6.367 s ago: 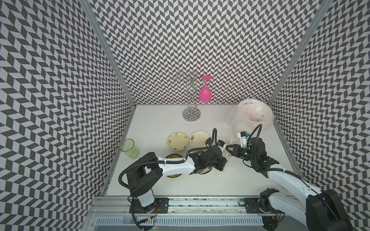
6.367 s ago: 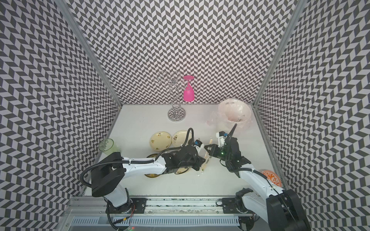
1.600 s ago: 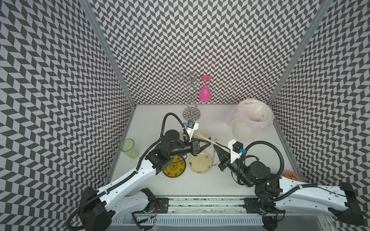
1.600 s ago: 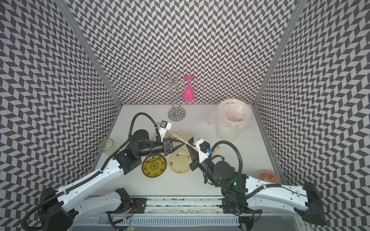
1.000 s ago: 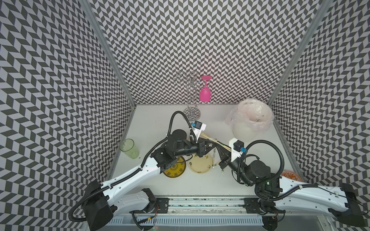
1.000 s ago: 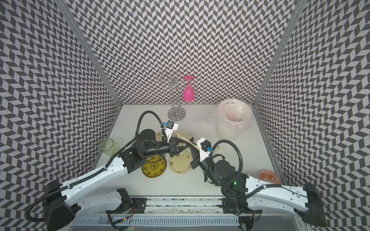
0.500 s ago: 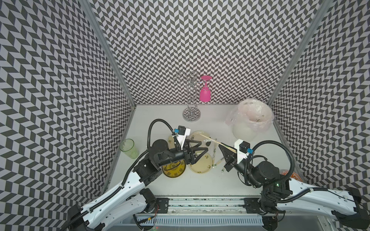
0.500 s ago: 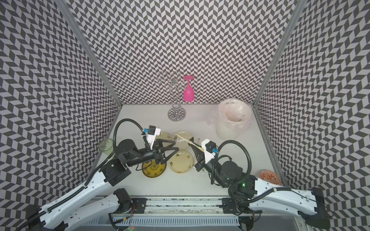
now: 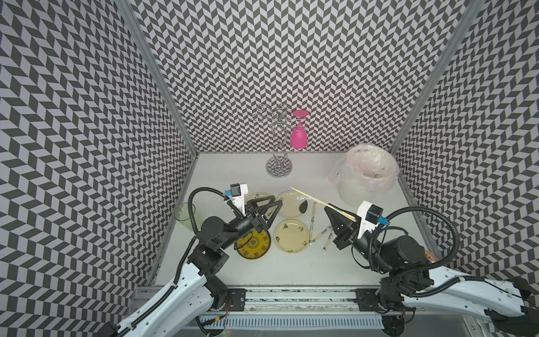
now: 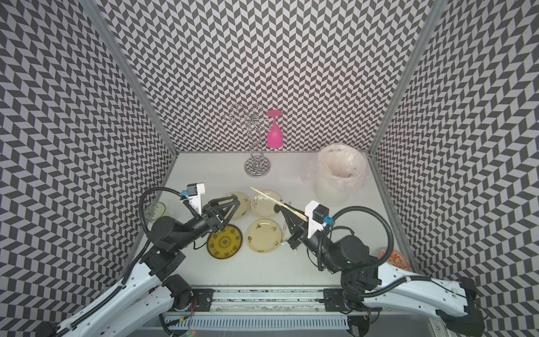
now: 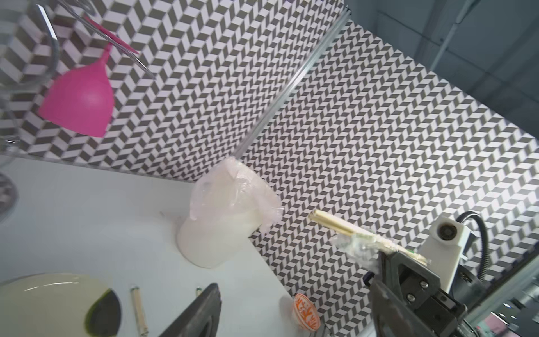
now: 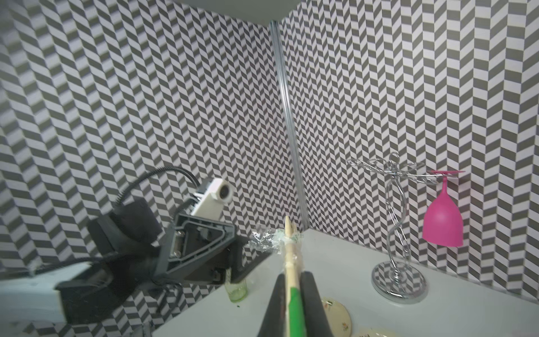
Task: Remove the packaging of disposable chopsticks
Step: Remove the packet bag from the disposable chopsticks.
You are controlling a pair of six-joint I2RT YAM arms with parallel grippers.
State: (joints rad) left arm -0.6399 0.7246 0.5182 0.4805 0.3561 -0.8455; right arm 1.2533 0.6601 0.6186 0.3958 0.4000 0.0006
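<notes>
A: What is the right end effector point(image 9: 330, 211) doing?
B: It is pinching fully closed on the chopsticks point(image 9: 309, 196) at their green-wrapped end, holding them in the air above the plates point(image 9: 292, 239), tips pointing toward the back left.
A: And the sleeve point(image 12: 267, 240)?
B: It is bunching up clear and crumpled on the sticks just ahead of the jaws, its green part sitting between them, the bare tips poking out beyond.
A: The left end effector point(image 9: 275, 202)?
B: It is gaping wide and gripping nothing, hovering near the free tips without touching them.
A: Anything lying on the surface point(image 9: 291, 271)?
B: More wrapped pairs point(image 9: 313, 216) are lying just beside the plates.
</notes>
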